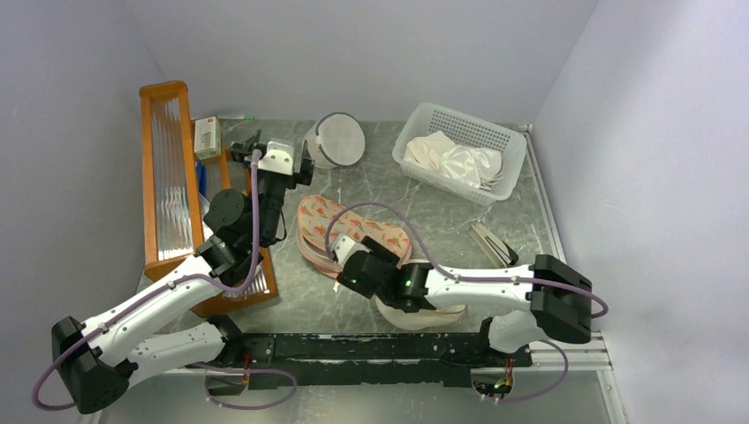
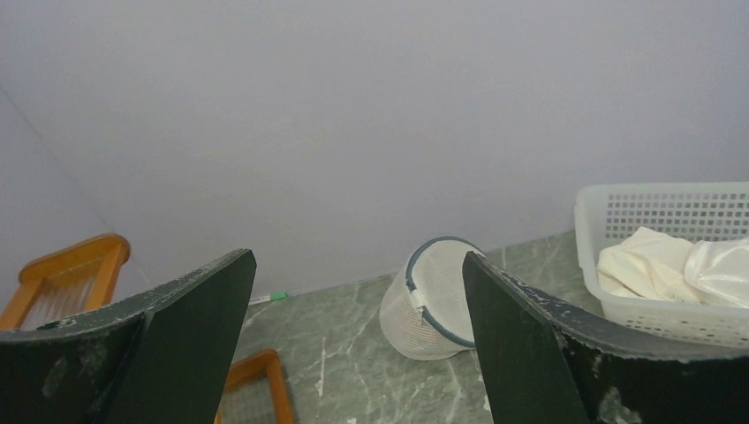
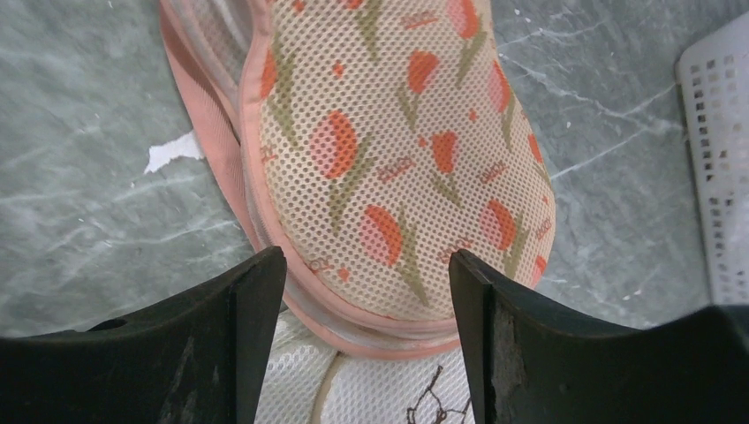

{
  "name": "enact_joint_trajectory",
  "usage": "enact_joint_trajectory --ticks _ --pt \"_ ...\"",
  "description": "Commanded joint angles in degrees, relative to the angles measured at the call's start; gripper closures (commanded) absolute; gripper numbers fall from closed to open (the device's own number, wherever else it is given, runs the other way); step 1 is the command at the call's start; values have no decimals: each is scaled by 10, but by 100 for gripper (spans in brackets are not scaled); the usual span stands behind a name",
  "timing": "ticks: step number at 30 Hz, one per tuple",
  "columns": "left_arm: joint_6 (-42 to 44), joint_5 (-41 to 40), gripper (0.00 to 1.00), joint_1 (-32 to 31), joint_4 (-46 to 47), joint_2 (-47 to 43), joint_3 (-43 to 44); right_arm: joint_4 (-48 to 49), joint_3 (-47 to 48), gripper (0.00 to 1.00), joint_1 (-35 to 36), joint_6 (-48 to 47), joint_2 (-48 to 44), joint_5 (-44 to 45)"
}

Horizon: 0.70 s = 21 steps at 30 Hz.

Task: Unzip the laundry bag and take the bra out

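The laundry bag [image 3: 397,159] lies flat near the middle of the surface [image 1: 442,230], its 2 lobes side by side, so its long axis runs roughly left to right with a slight slant. Its pink trim and a layered edge run along the left and near sides in the right wrist view. No zip pull can be made out there. The bra is not visible in any view; I judge it to be inside the closed bag.

The right pincer [image 3: 364,261] hangs directly over the bag's near edge. Its 2 fingers are spread apart on either side of the rounded end of 1 lobe, and they hold nothing. From this pincer the bag stretches away toward the far left. Just under the bag's near edge sits a cream pouch [image 3: 353,389], so a closing move here risks catching both.

The left pincer [image 2: 358,258] is fully spread and empty. It is raised at the far left and points at the back wall, toward the mesh dome bag [image 2: 433,296] and the basket [image 2: 587,221]. The right arm is clearly the nearer one. The next move probably depends on finding the zip pull along that trim.
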Motion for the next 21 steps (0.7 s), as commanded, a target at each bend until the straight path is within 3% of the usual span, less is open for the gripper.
enact_joint_trajectory --ticks 1,11,21 --pt "-4 -9 1 16 22 0 1 32 15 32 23 -44 35 57" --pt "-8 -3 1 32 15 -2 4 88 19 32 24 -64 88 52" --pt "-12 4 1 38 7 -1 8 104 37 43 24 -69 123 48"
